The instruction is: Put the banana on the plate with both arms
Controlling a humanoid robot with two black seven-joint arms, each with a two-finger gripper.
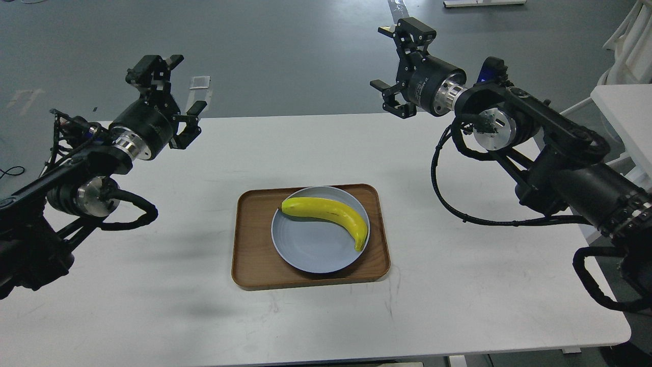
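Observation:
The yellow banana (331,215) lies across the upper part of the pale blue-grey plate (310,250), its dark tip toward the plate's left rim. The plate sits on a brown wooden tray (252,244) in the middle of the white table. My left gripper (170,99) is open and empty, raised over the table's far left. My right gripper (400,69) is open and empty, raised beyond the table's far edge at the right. Both are well away from the banana.
The white table (153,285) spreads around the tray. Black cables loop under both arms, one under the right arm (448,199). A second white table (624,114) and a white chair stand at the far right. Grey floor lies behind.

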